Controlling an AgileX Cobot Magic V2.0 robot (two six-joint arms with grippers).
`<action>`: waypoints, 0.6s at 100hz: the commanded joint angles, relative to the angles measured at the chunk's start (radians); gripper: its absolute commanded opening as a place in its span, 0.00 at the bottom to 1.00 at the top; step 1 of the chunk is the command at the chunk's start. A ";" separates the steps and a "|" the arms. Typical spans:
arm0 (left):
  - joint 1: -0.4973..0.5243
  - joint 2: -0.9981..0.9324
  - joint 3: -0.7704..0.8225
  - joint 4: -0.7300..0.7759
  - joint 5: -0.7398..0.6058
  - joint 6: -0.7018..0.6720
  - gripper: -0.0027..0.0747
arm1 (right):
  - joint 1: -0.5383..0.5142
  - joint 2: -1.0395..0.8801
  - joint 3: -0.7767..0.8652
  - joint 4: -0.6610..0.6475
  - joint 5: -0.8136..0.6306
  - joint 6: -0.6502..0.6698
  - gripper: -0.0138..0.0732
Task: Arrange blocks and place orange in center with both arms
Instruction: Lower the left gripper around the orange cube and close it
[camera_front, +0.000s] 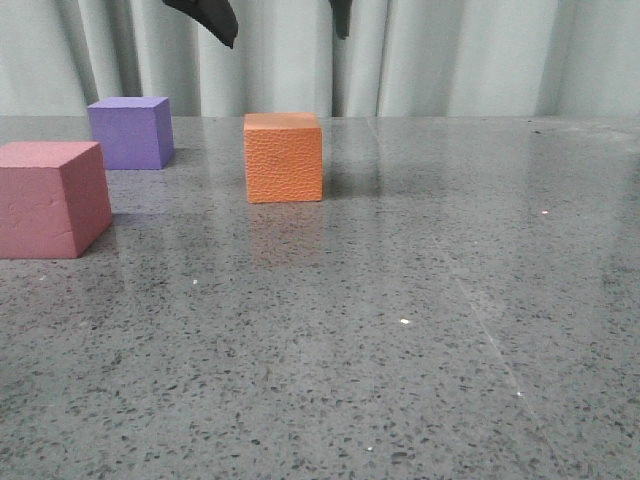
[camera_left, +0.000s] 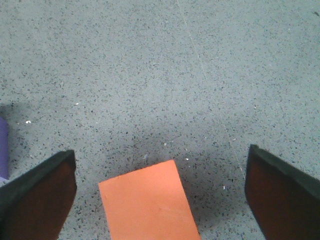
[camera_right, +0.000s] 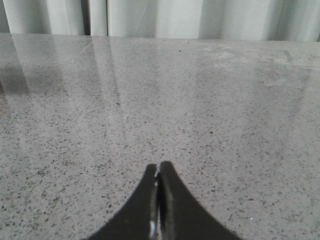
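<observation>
Left claw (camera_left: 160, 200) hangs above the orange cube (camera_front: 284, 157), fingers spread wide, one to each side and neither touching it. Right claw (camera_right: 158, 200) is pressed together on nothing, over bare worktop (camera_front: 420, 330) well apart from the blocks.

The orange cube stands alone on the worktop. The purple cube (camera_front: 130, 132) sits behind and to its left; the pink cube (camera_front: 52, 198) sits nearer the camera at the left edge.

Hazards, as judged from here:
- In the left wrist view the orange cube lies skewed to the fingers and off the midline. Closing on it so may twist or push it instead of gripping it.
- Foam gives; a hard squeeze may deform it or let it spring out.
- The purple cube lies near the left finger; a sideways move may knock it.
</observation>
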 joint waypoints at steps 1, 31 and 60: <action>-0.008 -0.045 -0.035 0.028 -0.044 -0.028 0.86 | -0.006 -0.024 -0.013 -0.001 -0.084 -0.004 0.02; -0.008 0.008 -0.035 0.030 0.037 -0.085 0.86 | -0.006 -0.024 -0.013 -0.001 -0.084 -0.004 0.02; -0.008 0.052 -0.035 0.030 0.070 -0.128 0.86 | -0.006 -0.024 -0.013 -0.001 -0.084 -0.004 0.02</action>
